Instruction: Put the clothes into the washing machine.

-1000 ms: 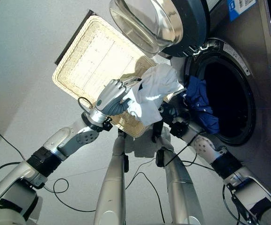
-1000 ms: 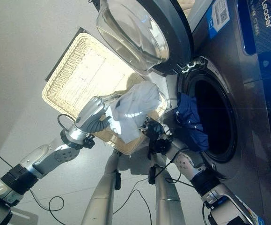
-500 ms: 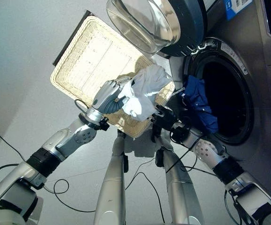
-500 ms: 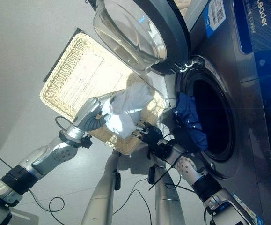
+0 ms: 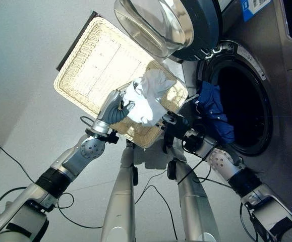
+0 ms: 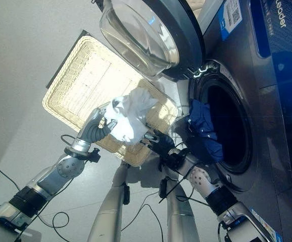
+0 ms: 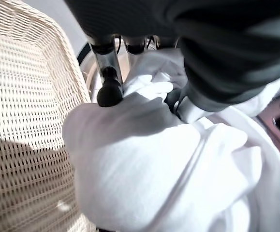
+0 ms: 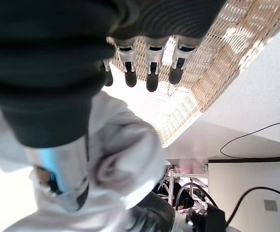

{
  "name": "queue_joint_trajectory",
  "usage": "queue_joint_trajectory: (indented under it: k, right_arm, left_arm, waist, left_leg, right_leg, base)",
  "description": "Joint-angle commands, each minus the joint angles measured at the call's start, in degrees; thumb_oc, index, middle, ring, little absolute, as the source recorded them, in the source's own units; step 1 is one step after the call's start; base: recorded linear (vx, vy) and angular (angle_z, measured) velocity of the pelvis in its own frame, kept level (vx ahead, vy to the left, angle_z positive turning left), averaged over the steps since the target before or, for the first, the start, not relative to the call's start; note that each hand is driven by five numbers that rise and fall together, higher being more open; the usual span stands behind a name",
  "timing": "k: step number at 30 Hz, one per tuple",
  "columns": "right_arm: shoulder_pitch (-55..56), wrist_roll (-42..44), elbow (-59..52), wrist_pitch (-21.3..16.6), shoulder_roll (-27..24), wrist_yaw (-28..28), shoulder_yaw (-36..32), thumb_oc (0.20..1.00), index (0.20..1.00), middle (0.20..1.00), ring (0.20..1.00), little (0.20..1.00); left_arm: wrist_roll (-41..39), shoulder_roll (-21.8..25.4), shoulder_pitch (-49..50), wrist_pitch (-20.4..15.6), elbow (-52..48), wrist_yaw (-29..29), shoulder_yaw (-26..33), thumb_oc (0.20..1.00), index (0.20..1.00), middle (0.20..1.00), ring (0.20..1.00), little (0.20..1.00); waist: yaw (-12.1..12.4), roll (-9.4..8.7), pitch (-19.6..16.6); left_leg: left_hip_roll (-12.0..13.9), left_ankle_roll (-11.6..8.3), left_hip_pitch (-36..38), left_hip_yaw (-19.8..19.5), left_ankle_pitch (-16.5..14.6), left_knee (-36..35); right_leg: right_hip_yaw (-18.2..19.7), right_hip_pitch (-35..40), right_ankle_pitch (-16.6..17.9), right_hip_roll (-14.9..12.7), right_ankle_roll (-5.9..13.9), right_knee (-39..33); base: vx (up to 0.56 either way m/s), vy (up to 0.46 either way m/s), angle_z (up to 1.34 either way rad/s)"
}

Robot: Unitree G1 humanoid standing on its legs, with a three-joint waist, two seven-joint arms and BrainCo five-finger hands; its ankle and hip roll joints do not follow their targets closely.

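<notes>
Wicker basket (image 5: 90,65) lies flat on floor (image 5: 19,60), at left. Left hand (image 5: 113,107): fingers (image 7: 110,92) curled into white garment (image 5: 148,98), clamped on it. Garment bunched, no clear long axis, held above basket's near corner. Right hand (image 5: 170,122) just beside garment; fingers extended, apart. Blue garment (image 5: 214,111) hangs over washing machine (image 5: 267,65) drum rim, long axis vertical. Door (image 5: 171,22) open.

Colours as I log them from my station:
- Cloth (image 5: 148,98): plain white, no pattern.
- Basket (image 5: 93,68): cream woven wicker, with a dark strip along one edge.
- Garment (image 5: 215,108) in the drum mouth: solid dark blue.
- Washing machine (image 6: 267,116): grey steel front, blue panel above.
- Door (image 5: 173,25): dark grey ring around clear glass.
- Drum interior: black, as far as I can tell.
- Floor (image 5: 19,60): pale grey.
</notes>
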Motion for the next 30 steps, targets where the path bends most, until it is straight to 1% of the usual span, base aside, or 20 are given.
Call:
queue_joint_trajectory:
  k: [1,3,5,9,12,17,22,27,30]
  right_arm:
    - [0.40,2.10,-4.32,-0.13,1.07,0.80,-0.44,1.000,1.000,1.000,1.000,1.000]
    - [0.47,2.29,-4.50,0.12,0.84,0.82,-0.58,1.000,1.000,1.000,1.000,1.000]
    - [0.30,2.23,-4.54,0.38,0.50,0.61,-0.62,1.000,1.000,1.000,1.000,1.000]
    - [0.01,2.66,-3.87,1.05,-0.18,0.30,-0.58,1.000,1.000,1.000,1.000,1.000]
    - [-0.38,4.14,-2.88,1.53,-0.63,-0.05,-0.29,1.000,1.000,1.000,1.000,1.000]
    - [-1.23,5.08,-1.93,1.42,-0.89,0.22,0.43,1.000,1.000,1.000,1.000,1.000]
    - [-1.80,6.00,-2.38,0.45,-1.44,0.35,1.21,1.000,1.000,1.000,1.000,1.000]
    - [-2.34,7.31,-2.63,0.07,-1.95,-0.21,2.33,1.000,1.000,1.000,1.000,1.000]
    - [-2.23,7.69,-2.70,-0.04,-1.80,-0.24,3.07,1.000,1.000,1.000,1.000,1.000]
  left_arm:
    - [1.34,-0.79,-0.72,-4.28,-5.56,-0.37,2.41,0.200,0.200,0.200,0.200,0.200]
    - [4.32,-0.08,-0.95,-5.03,-5.83,-0.30,2.14,0.200,0.200,0.200,0.200,0.200]
    - [9.46,1.25,-2.02,-6.15,-6.26,0.39,1.06,0.200,0.200,0.200,0.200,0.200]
    - [13.84,3.74,-4.00,-8.23,-6.50,1.57,-0.87,0.200,0.200,0.200,0.200,0.200]
    - [16.86,5.76,-6.19,-9.51,-6.88,2.74,-3.42,0.200,0.200,0.200,0.200,0.200]
    - [16.82,7.33,-8.84,-9.03,-6.53,0.92,-7.21,0.200,0.200,0.200,0.200,0.200]
    - [16.83,8.89,-10.83,-8.74,-5.94,0.74,-10.49,0.200,0.200,0.200,0.200,0.200]
    - [15.19,9.48,-11.75,-9.99,-5.61,0.36,-12.52,0.200,0.200,0.200,0.200,0.200]
    - [12.84,8.69,-11.65,-11.48,-5.86,-1.83,-13.96,0.200,0.200,0.200,0.200,0.200]
  waist:
    - [-1.17,-0.82,-0.80]
    - [-1.26,-0.78,-0.80]
    - [-1.51,-0.67,-0.80]
    - [-1.85,-0.31,-0.80]
    - [-2.07,-0.11,-0.80]
    - [-2.29,0.11,-0.80]
    - [-2.57,0.01,-0.80]
    - [-2.71,0.04,-0.80]
    - [-2.69,0.05,-0.80]
  left_leg:
    - [-5.26,2.08,0.12,2.21,-1.59,0.50]
    - [-5.27,2.04,0.10,2.31,-1.56,0.49]
    - [-5.24,2.03,0.08,2.47,-1.47,0.34]
    - [-5.10,1.94,0.30,2.65,-1.35,0.02]
    - [-5.16,1.95,0.14,2.66,-1.33,-0.03]
    - [-5.12,1.94,0.16,2.70,-1.22,-0.30]
    - [-5.17,1.99,-0.49,2.65,-0.91,-0.25]
    - [-5.12,2.08,-0.44,2.69,-0.88,-0.34]
    - [-5.13,2.20,-0.12,2.53,-1.09,-0.57]
  right_leg:
    - [-1.86,4.72,11.16,-0.85,7.75,-12.13]
    - [-1.76,4.71,11.22,-0.81,7.76,-12.20]
    - [-1.46,4.53,11.40,-0.63,7.73,-12.28]
    - [-0.86,4.60,11.59,-0.51,7.76,-12.57]
    - [-0.42,4.44,11.89,-0.44,7.75,-12.93]
    - [-0.09,4.39,12.13,-0.43,7.91,-13.17]
    - [0.14,3.84,12.67,-0.51,8.01,-13.43]
    - [0.42,3.81,12.85,-0.49,8.10,-13.61]
    - [0.57,3.99,12.90,-0.48,8.23,-13.81]
  base:
    - [0.00,0.000,0.00]
    - [0.00,0.000,0.00]
    - [0.00,0.000,0.00]
    - [0.00,0.024,0.00]
    - [0.00,0.000,0.00]
    - [0.00,0.000,0.00]
    - [0.00,0.000,0.00]
    - [0.00,0.000,0.00]
    - [0.00,0.000,0.00]
